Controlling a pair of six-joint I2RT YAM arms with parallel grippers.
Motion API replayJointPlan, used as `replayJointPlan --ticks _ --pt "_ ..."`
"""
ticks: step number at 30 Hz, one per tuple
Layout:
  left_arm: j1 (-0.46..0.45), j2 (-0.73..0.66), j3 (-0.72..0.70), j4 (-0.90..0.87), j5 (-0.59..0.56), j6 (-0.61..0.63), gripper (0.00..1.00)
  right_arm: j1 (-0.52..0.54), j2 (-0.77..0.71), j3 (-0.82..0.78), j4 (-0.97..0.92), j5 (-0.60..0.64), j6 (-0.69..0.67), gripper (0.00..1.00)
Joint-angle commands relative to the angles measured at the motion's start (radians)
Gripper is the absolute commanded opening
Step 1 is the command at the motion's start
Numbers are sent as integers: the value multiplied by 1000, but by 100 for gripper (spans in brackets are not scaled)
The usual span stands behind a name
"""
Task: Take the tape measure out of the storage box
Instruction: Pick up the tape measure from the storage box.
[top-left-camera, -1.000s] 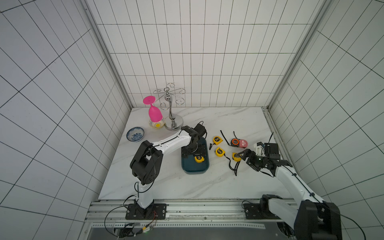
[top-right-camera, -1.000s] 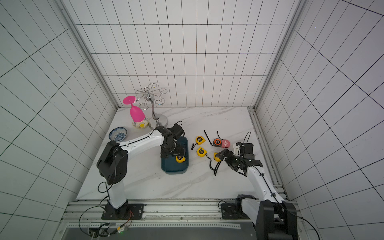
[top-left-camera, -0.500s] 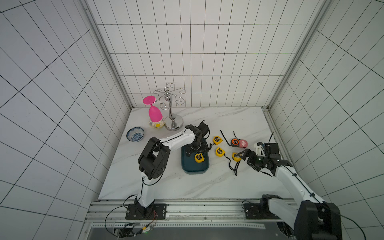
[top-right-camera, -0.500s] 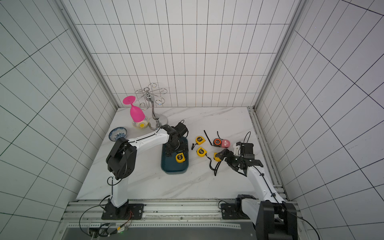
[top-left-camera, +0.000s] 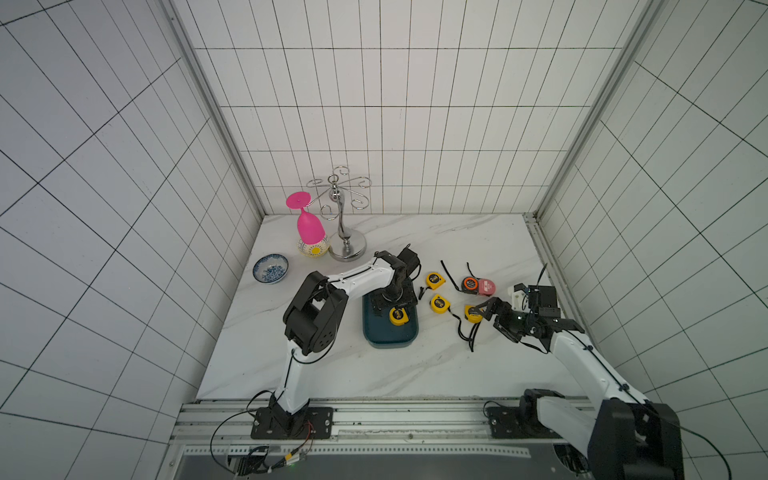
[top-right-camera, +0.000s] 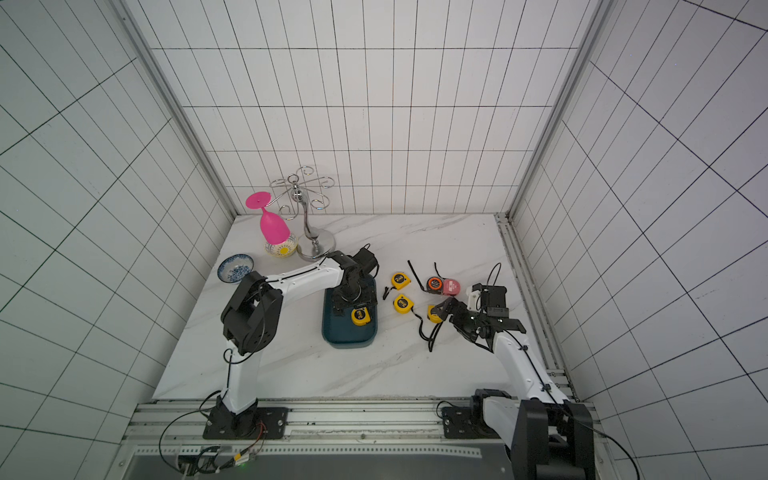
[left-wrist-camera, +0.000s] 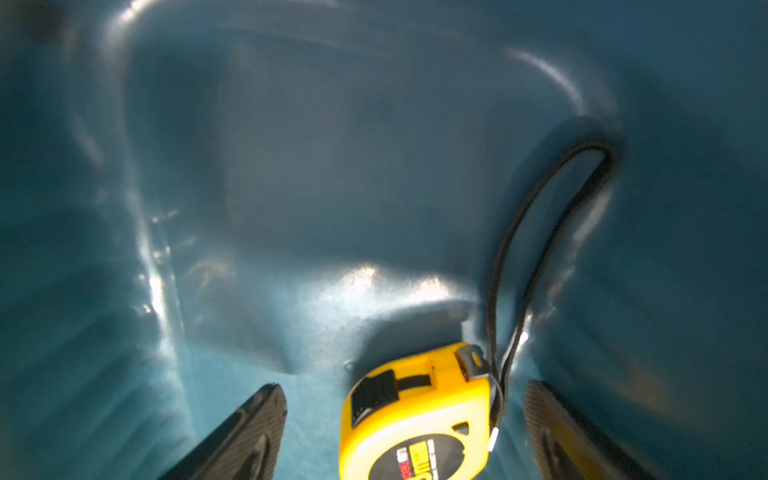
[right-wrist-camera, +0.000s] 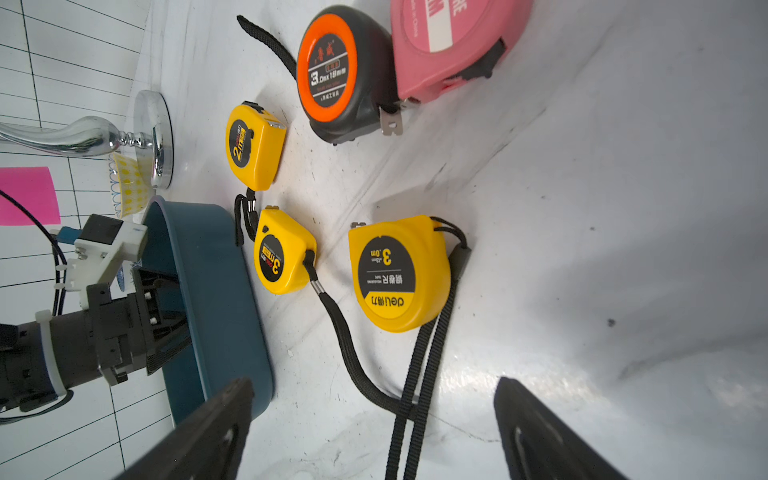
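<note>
Tape measure (left-wrist-camera: 415, 424): last one in box (top-left-camera: 388, 338), lying between the left gripper's (left-wrist-camera: 405, 399) spread jaws, seemingly not yet touched.
Five tapes (right-wrist-camera: 399, 274): out on counter (top-left-camera: 332, 374), ahead of right gripper (right-wrist-camera: 374, 386), which is wide and empty.
Remaining: grasp, lift out.

I see a dark teal storage box (top-left-camera: 388, 337), a yellow tape measure (left-wrist-camera: 415, 415) with a black label, a blue-and-white patterned bowl (top-left-camera: 270, 268), a pink glass (top-left-camera: 309, 226) and a white, grey-veined bench (top-left-camera: 332, 374).

Teal storage box (top-right-camera: 348, 336), one yellow tape measure (top-right-camera: 360, 316) inside
</note>
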Motion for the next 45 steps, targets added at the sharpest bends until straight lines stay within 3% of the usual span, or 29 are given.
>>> replayJointPlan --ticks 1,10,19,25,35,45 --pt "-12 10 -3 0 -1 -5 91 -10 8 38 9 -8 -7 94" --pt "-25 24 -10 -15 6 11 87 -9 6 32 12 -11 -5 95" --pt "-31 39 -15 -15 19 14 77 -9 12 27 28 -16 1 95" --pt "-31 49 -11 -15 29 19 56 -9 15 29 28 -17 1 95" --pt "-12 18 -22 -26 25 18 1 -8 9 33 36 -35 4 95" --pt "50 -170 -48 -16 -18 -37 0 81 -12 42 118 -57 24 95"
